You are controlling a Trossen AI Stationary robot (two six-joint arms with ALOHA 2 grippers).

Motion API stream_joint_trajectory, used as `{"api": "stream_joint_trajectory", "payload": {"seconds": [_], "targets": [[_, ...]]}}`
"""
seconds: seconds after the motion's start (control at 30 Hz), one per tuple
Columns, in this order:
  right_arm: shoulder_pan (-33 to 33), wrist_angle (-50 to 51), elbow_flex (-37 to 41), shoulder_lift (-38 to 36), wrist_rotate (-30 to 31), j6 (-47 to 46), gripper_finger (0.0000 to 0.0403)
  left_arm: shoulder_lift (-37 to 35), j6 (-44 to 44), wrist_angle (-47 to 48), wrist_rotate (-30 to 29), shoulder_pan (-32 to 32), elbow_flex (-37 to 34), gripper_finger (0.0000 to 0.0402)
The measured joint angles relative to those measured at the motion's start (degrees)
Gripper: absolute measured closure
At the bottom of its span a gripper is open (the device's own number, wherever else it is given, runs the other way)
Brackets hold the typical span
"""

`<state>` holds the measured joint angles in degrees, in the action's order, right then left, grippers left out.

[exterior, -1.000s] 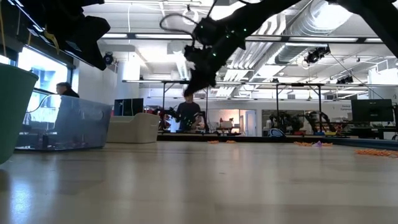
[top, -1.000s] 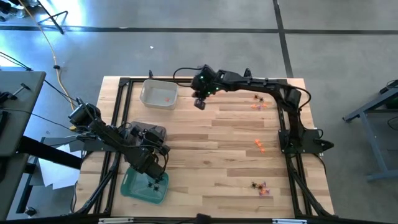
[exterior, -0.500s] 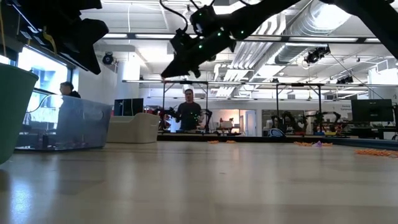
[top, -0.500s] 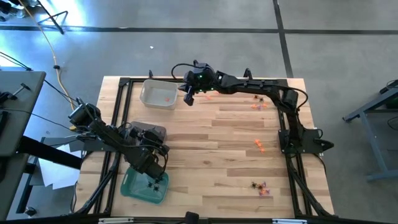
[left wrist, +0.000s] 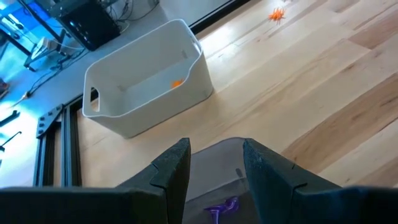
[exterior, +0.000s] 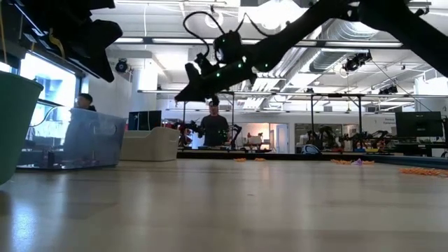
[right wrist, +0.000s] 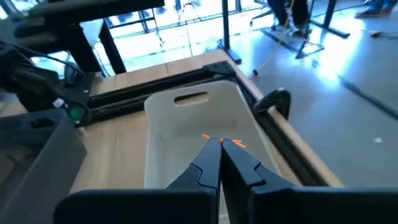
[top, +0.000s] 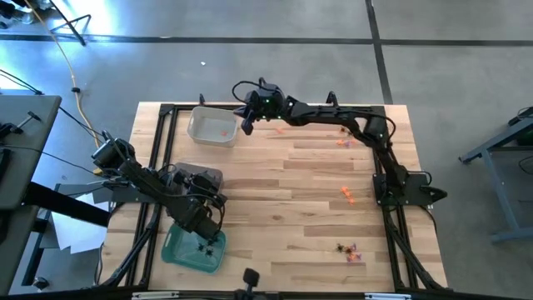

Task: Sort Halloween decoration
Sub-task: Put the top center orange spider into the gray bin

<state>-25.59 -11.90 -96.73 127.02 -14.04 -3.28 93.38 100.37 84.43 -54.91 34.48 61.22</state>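
Note:
My right gripper (top: 247, 125) (right wrist: 221, 146) is shut on a tiny orange trinket (right wrist: 238, 145) at the right rim of the white tray (top: 212, 127), at the table's far left. Another orange trinket (left wrist: 176, 83) lies in that tray. My left gripper (top: 209, 239) (left wrist: 215, 165) is open and empty above the clear tray at the mid left. A purple trinket (left wrist: 221, 208) lies in that clear tray (top: 198, 177). More trinkets lie on the table at the far right (top: 346, 137), mid right (top: 348, 195) and near right (top: 349, 251). My right gripper pinches the orange trinket at its very fingertips (right wrist: 211, 155); small orange bits (right wrist: 210, 139) stick out on both sides. The fingers slant down toward the table's left, and the trinket is lifted clear above the white tray's edge.
One orange trinket (top: 279, 129) lies on the wood just right of the white tray. Black frame rails (top: 162, 150) run along the table's left and right sides. Bare wood lies in the table's middle. A person (exterior: 214, 126) stands in the room beyond.
My right gripper has gone toward the table's left edge, from right of the white tray to its right rim, rising a little and tipping from pointing down to slanting leftward. My left gripper has kept still.

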Motion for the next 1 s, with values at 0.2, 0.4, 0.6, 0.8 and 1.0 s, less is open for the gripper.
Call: {"api": "stream_joint_trajectory", "payload": {"seconds": [0.2,0.4,0.6,0.8,1.0], "targets": [[-0.19,-0.59,-3.88,4.98,-2.59,-2.40,0.0403,0.00,-0.96,0.23,-0.92,-1.19,-0.01,0.0266],[0.51,4.62,-14.06,11.75,-5.97,-4.22,0.0403,0.00,-2.98,0.22,-0.99,-2.99,-0.01,0.0266],[0.68,16.48,-24.54,16.46,-5.83,-2.35,0.0403,0.00,-3.09,0.23,-0.97,-3.46,-0.01,0.0266],[0.45,22.41,-28.55,17.89,-5.23,-2.26,0.0402,0.00,-3.09,0.21,-0.97,-3.44,-0.01,0.0266],[0.44,23.33,-28.20,18.06,-2.87,-1.56,0.0402,0.00,-3.09,0.19,-0.97,-3.43,-0.01,0.0266]]}}
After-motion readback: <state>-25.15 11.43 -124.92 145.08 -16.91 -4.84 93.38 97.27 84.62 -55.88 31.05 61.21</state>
